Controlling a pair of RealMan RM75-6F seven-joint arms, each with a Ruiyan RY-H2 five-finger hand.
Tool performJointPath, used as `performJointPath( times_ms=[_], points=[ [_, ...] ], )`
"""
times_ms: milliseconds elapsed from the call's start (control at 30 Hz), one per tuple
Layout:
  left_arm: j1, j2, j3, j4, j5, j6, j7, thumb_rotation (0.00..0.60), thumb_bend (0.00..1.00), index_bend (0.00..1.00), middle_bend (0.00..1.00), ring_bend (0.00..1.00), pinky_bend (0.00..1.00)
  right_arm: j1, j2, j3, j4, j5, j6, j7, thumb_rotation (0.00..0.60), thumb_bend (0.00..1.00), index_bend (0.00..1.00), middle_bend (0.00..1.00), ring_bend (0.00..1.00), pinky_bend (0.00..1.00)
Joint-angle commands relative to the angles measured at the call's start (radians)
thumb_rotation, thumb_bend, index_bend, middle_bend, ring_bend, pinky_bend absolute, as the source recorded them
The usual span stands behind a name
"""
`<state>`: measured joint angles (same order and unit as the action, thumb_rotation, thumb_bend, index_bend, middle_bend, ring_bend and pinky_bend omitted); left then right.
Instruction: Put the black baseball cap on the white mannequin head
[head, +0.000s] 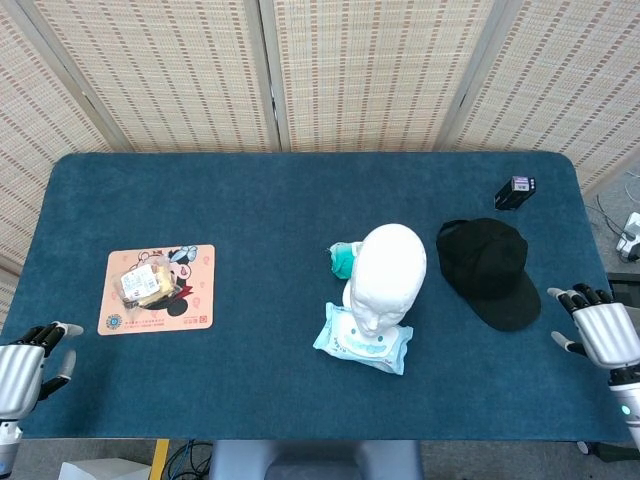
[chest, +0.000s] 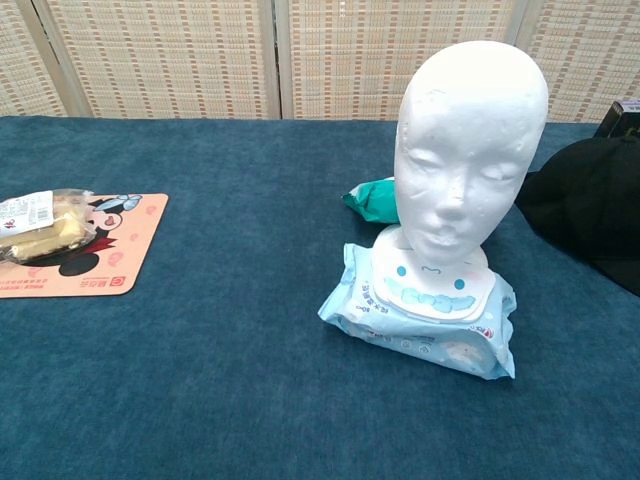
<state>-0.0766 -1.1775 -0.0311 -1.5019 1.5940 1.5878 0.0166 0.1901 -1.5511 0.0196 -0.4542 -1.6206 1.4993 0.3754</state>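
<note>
Right hand (head: 604, 334), fingers spread and empty, sits beside the black baseball cap (head: 487, 268); best pinch the brim, lift level.

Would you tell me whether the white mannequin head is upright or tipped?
Upright: the white mannequin head stands behind the blue wipes pack.

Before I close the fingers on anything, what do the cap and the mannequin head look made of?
black baseball cap: soft woven fabric by the look, matte, crown slightly slumped on the table.
white mannequin head: probably foam, such as polystyrene; matte white with a faintly pitted, grainy surface. It looks rigid, though I can't confirm that.
</note>
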Motion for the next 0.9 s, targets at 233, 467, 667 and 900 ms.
performJointPath(
  times_ms=[233, 467, 667, 900],
  points=[
    [0.002, 0.001, 0.000, 0.003, -0.005, -0.003, -0.004, 0.600, 0.43, 0.38, 0.42, 0.40, 0.65, 0.011, -0.037, -0.014, 0.062, 0.008, -0.041, 0.027, 0.600, 0.00, 0.31, 0.45, 0.28, 0.40],
    [0.001, -0.001, -0.001, 0.007, -0.011, -0.010, -0.004, 0.600, 0.43, 0.38, 0.42, 0.40, 0.65, 0.030, -0.058, -0.020, 0.103, 0.013, -0.082, 0.028, 0.600, 0.00, 0.31, 0.45, 0.28, 0.40],
    [0.001, -0.002, -0.002, 0.008, -0.013, -0.008, -0.004, 0.600, 0.43, 0.38, 0.42, 0.40, 0.65, 0.050, -0.072, -0.029, 0.129, 0.011, -0.112, 0.017, 0.600, 0.00, 0.31, 0.45, 0.28, 0.40],
    [0.002, -0.001, -0.002, 0.009, -0.014, -0.009, -0.004, 0.600, 0.43, 0.38, 0.42, 0.40, 0.65, 0.067, -0.091, -0.035, 0.157, 0.012, -0.144, 0.016, 0.600, 0.00, 0.31, 0.45, 0.28, 0.40]
  ],
)
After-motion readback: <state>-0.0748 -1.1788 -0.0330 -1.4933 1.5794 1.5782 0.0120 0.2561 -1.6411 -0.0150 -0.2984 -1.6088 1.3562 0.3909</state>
